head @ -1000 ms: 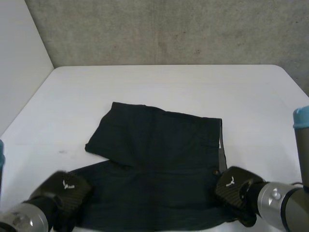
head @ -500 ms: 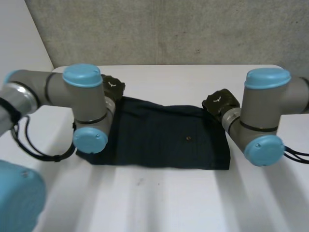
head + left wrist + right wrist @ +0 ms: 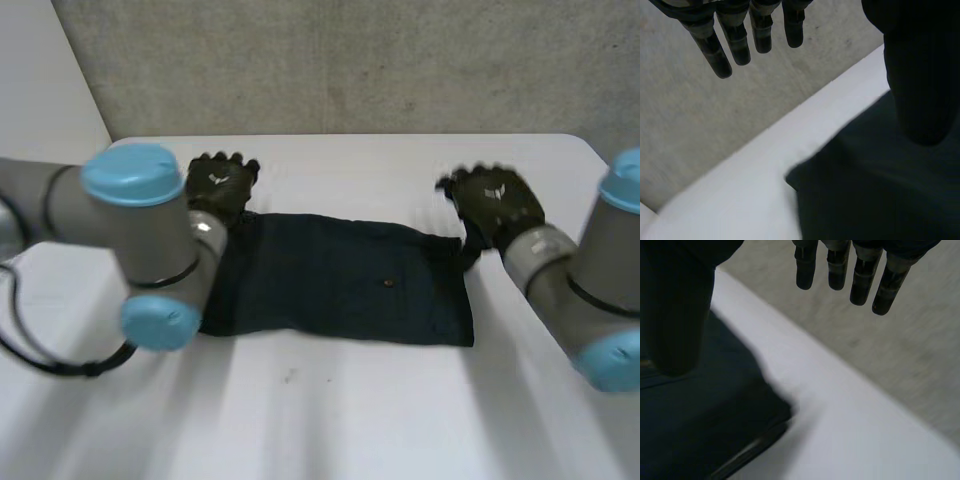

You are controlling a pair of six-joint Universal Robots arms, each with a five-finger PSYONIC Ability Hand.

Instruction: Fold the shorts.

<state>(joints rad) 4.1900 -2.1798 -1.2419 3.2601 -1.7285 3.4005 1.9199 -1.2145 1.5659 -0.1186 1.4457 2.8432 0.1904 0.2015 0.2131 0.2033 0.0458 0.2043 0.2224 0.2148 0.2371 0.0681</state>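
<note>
Left robot hand [image 3: 222, 187] and right robot hand [image 3: 496, 204] hover wide open, holding nothing, over the far corners of the dark shorts [image 3: 340, 280], which lie in a flat folded band mid-desk [image 3: 350, 420], so I'd judge one crosswise fold is left.

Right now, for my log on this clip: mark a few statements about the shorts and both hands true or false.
1. The shorts lie folded into one flat band on the table. True.
2. The left hand clutches the cloth. False: its fingers are straight and hold nothing.
3. The right hand is by the shorts' far right corner, fingers straight. True.
4. The shorts hang over the table's near edge. False: they lie wholly on it, with white table on every side.
</note>
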